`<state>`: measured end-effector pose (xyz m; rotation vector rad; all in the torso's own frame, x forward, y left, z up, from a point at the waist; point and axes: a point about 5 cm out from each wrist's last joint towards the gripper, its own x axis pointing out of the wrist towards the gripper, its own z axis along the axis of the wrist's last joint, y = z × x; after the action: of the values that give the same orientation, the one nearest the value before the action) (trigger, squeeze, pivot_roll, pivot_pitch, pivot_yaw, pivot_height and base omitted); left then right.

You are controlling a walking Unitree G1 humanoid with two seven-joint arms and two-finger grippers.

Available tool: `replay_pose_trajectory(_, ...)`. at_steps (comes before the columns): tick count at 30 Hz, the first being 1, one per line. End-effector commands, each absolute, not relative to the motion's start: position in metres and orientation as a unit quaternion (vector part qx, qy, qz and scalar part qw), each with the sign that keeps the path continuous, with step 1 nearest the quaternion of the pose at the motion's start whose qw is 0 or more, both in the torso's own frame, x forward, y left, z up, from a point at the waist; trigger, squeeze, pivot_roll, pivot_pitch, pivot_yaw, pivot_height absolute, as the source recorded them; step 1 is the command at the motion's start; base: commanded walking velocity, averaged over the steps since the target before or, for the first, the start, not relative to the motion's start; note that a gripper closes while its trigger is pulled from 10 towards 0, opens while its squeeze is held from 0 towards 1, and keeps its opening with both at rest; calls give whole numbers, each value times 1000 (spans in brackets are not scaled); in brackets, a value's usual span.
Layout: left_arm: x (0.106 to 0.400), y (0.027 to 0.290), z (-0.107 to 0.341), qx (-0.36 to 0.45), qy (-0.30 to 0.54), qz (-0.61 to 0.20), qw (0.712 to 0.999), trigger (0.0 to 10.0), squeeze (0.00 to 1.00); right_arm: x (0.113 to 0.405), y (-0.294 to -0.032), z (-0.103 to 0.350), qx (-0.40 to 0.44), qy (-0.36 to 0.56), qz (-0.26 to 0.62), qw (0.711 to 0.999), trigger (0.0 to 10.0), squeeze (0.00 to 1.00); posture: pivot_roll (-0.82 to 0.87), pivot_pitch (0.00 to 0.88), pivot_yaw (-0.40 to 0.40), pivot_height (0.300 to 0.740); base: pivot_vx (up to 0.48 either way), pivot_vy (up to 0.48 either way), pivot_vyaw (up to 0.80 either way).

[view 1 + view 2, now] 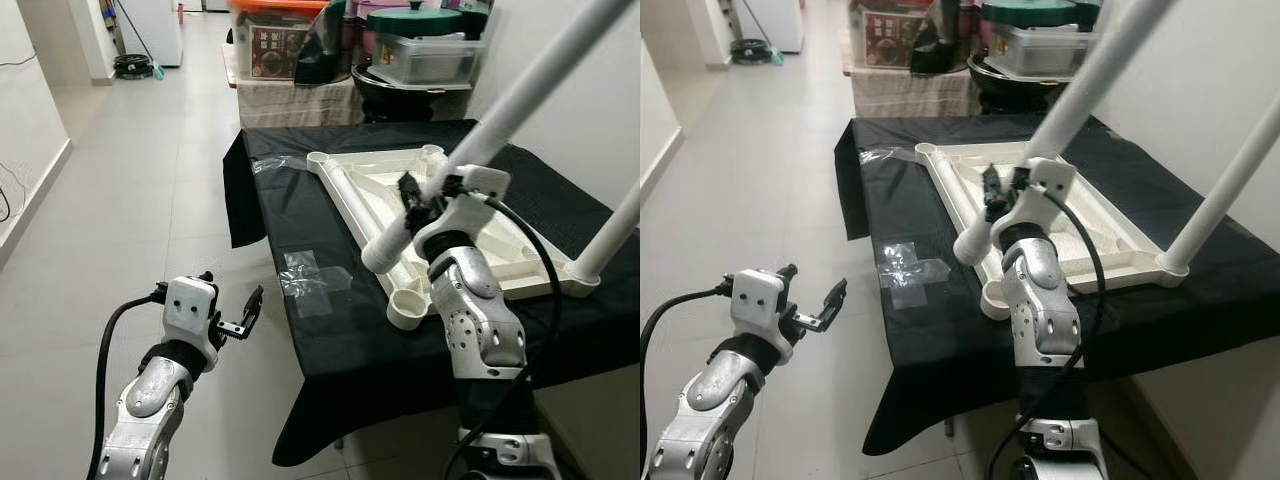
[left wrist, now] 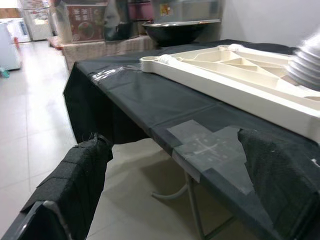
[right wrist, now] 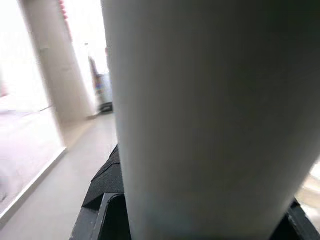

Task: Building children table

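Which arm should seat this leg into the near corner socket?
Right. The right gripper already grips the white leg, its end just above the socket. The left gripper hangs open beside the table.

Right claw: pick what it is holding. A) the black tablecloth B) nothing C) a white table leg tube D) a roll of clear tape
C: the right claw is closed around a long white table leg tube, its lower end hanging just above the corner socket of the upturned white tabletop on the black-covered table.
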<state>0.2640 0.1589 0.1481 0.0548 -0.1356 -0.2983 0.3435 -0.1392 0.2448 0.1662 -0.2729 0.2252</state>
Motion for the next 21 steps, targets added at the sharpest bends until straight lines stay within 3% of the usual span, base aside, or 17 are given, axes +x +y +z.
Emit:
replay_pose_trajectory(1, 263, 153, 154, 22, -76, -180, 981, 10000, 0, 343, -132, 255, 82, -149, 164, 972, 0, 0, 89, 0, -80, 740, 0, 0, 0)
replay_pose_trajectory(4, 257, 146, 162, 16, -76, -264, 961, 10000, 0, 338, -121, 266, 91, -156, 257, 949, 0, 0, 90, 0, -78, 740, 0, 0, 0)
replay_pose_trajectory(8, 255, 146, 163, 19, -70, -293, 953, 10000, 0, 334, -117, 273, 95, -168, 290, 937, 0, 0, 91, 0, -76, 740, 0, 0, 0)
replay_pose_trajectory(10, 256, 152, 167, 36, -63, -324, 943, 10000, 0, 323, -105, 286, 100, -184, 362, 908, 0, 0, 90, 0, -72, 740, 0, 0, 0)
replay_pose_trajectory(21, 262, 166, 181, 63, -70, -328, 940, 10000, 0, 307, -87, 287, 112, -183, 447, 869, 0, 0, 94, 0, -72, 740, 0, 0, 0)
